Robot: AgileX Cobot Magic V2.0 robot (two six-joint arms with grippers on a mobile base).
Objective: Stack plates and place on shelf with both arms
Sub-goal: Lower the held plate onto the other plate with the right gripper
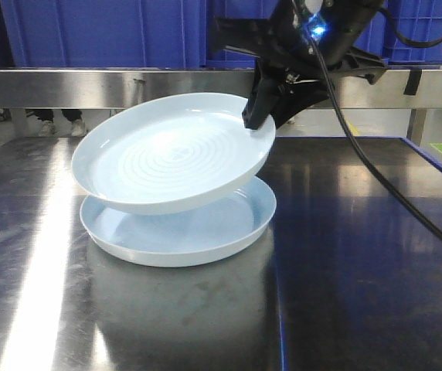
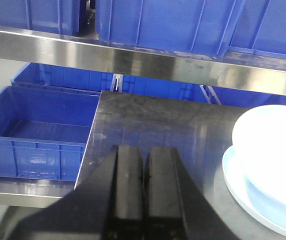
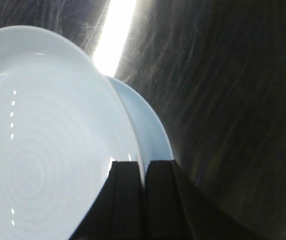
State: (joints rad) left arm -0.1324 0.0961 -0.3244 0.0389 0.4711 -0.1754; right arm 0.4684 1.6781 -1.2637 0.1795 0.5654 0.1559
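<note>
Right gripper (image 1: 258,117) holds the top plate (image 1: 167,154) tilted over the bottom plate (image 1: 205,243).

The bottom plate lies flat on the steel table (image 1: 360,270). The top plate hangs directly above it, slanted. Its far right rim is raised well clear of the bottom plate and its near edge is dropped down to the bottom plate's rim; whether the two touch there cannot be told. The right gripper's fingers (image 3: 128,200) pinch that raised rim, nearly closed with only the thin plate edge between them. The left gripper (image 2: 144,190) hovers to the left of the bottom plate, apart from it, with its fingers pressed together on nothing. A blue crate (image 2: 33,130) sits farther left of the bottom plate, past the table edge.
</note>
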